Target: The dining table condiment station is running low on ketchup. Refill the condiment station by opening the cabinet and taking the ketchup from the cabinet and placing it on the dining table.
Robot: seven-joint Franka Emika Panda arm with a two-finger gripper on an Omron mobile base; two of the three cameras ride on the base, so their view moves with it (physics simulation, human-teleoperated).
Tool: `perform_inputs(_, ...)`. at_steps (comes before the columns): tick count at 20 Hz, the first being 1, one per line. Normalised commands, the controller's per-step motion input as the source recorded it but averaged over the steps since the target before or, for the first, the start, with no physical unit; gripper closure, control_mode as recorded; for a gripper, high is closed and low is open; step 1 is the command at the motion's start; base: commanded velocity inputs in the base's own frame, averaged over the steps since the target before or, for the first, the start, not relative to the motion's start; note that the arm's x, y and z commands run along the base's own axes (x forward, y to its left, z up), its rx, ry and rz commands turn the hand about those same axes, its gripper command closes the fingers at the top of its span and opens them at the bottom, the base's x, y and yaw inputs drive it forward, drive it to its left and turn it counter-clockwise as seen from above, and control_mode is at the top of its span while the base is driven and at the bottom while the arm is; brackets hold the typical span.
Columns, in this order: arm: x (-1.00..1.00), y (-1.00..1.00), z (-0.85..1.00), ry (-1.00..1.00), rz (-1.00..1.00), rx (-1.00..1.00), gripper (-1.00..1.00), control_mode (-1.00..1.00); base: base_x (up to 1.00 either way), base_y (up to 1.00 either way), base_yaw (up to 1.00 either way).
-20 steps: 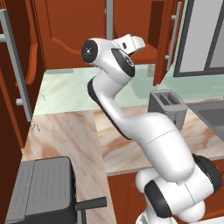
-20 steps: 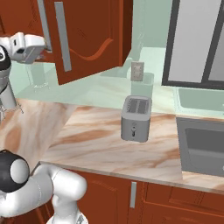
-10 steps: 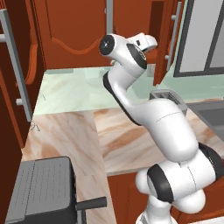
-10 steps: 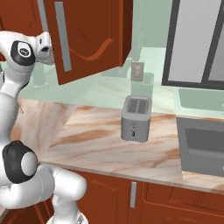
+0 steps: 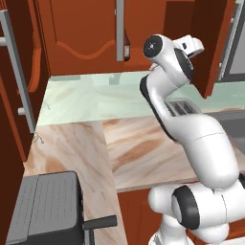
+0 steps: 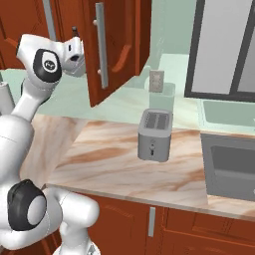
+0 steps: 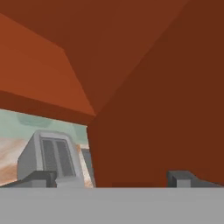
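Note:
The cabinet (image 5: 81, 33) hangs over the counter, its right door (image 6: 117, 50) swung open with a silver bar handle (image 6: 101, 45). A small dark bottle, the ketchup (image 5: 127, 48), shows in the gap just right of the other door's handle (image 5: 119, 28), partly hidden by it. My gripper (image 6: 77, 50) is raised to cabinet height just left of the open door and to the right of the bottle. In the hand view my gripper (image 7: 111, 179) is open, fingertips (image 7: 39, 178) far apart with nothing between them, close to red-brown wood. The dining table is out of view.
A silver toaster (image 6: 155, 134) stands on the marble counter (image 6: 114, 164) below the open door. A sink (image 6: 229, 169) lies to the right under a window (image 6: 224, 45). A dark grey appliance (image 5: 48, 210) sits at the counter's near left corner.
The arm has swung right, carrying the hand toward the open cabinet door. The jaws stay wide apart, and the door has moved but the toaster has not.

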Motion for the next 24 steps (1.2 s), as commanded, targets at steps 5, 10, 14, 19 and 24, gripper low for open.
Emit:
perform_inputs(5, -0.23, -1.00, 0.00, 0.01, -0.03, 0.07, -1.00, -1.00, 0.00, 0.00, 0.00)
perform_inputs(10, -0.01, -0.97, 0.00, 0.02, 0.00, 0.15, -1.00, -1.00, 0.00, 0.00, 0.00)
perform_inputs(14, -0.04, -0.17, 0.00, -0.07, 0.00, 0.03, -1.00, -1.00, 0.00, 0.00, 0.00)
perform_inputs(19, -0.08, 0.50, 0.00, -0.16, 0.04, 0.00, -1.00, -1.00, 0.00, 0.00, 0.00)
perform_inputs(24, 0.00, 0.90, -0.16, -0.21, 0.22, 0.10, -1.00, -1.00, 0.00, 0.00, 0.00)
